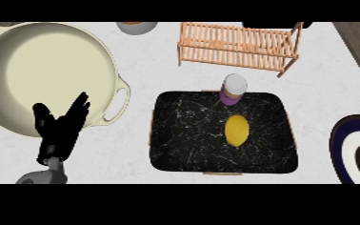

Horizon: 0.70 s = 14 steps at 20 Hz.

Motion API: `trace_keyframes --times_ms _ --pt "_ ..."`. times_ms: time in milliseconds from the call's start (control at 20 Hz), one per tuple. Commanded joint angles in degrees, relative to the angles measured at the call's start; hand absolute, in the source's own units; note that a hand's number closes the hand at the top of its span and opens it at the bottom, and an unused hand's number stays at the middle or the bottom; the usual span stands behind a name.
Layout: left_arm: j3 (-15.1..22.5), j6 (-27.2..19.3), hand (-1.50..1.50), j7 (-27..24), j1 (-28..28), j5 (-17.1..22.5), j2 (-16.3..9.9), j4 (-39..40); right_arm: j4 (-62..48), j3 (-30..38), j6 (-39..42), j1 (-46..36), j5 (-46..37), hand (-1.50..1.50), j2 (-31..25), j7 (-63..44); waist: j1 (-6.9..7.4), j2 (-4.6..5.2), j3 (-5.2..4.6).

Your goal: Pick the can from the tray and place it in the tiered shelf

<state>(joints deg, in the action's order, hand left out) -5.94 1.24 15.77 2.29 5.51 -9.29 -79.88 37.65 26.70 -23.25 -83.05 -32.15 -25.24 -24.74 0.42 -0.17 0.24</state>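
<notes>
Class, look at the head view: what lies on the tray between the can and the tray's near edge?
In the head view, a yellow lemon lies on the black tray, between the purple can and the near edge.

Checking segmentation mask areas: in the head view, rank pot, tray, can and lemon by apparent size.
1. Cream pot, though cut off at the left edge
2. Black tray
3. Lemon and can: look alike, so unranked
</notes>
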Motion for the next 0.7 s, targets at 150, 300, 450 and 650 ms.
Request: trace_keyframes --times_ms 150,300,450,650 --pt "0.2 0.3 0.0 -1.1 -2.4 -0.6 0.6 2.6 4.8 4.4 -1.5 4.7 2.7 -1.5 -8.5 -2.3 -0.88 0.02 -0.25" --pt "-1.2 1.3 0.0 4.4 -0.6 1.6 -1.4 -0.9 8.3 6.0 2.2 7.4 5.9 -1.5 -11.0 -4.8 -0.75 -0.09 -0.23" --pt "-1.3 0.5 0.0 1.7 0.2 0.5 -0.6 2.8 14.3 7.8 8.0 13.8 10.8 -1.5 -12.0 -3.9 -1.66 -0.19 -0.24" --pt "-0.8 2.6 0.0 0.3 -1.7 0.8 -0.9 2.2 15.7 9.5 14.4 16.6 14.8 -1.5 -17.4 -3.8 -0.82 0.02 -0.25"
